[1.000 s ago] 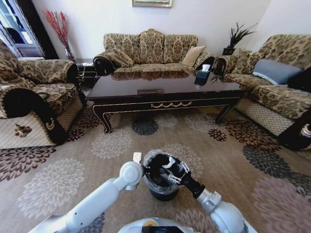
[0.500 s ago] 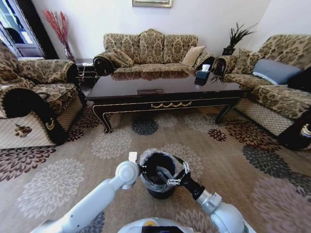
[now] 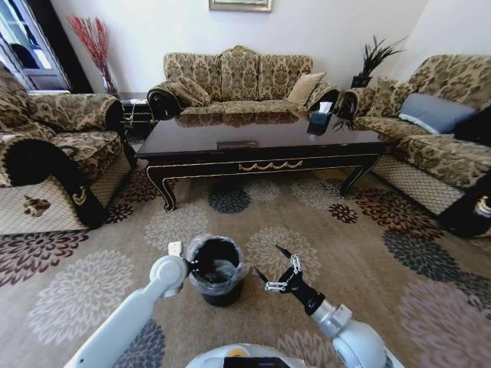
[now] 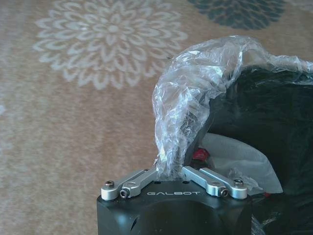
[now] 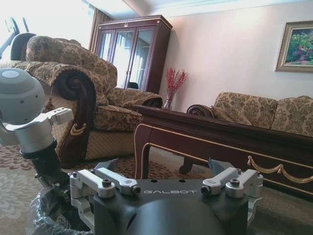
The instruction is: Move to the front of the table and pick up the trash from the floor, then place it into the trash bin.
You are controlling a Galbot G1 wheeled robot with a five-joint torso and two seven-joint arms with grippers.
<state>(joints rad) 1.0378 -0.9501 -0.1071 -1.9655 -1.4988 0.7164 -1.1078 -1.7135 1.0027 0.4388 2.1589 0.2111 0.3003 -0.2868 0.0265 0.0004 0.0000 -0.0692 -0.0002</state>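
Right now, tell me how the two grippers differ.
The left gripper is shut on the trash bin, pinching its liner-covered rim; the right gripper is open and holds nothing. The left gripper sits at the bin's rim, while the right gripper hangs over the carpet beside the bin, apart from it. Both are low, in front of the table.

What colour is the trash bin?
The trash bin is black with a clear plastic liner, seen best in the head view.
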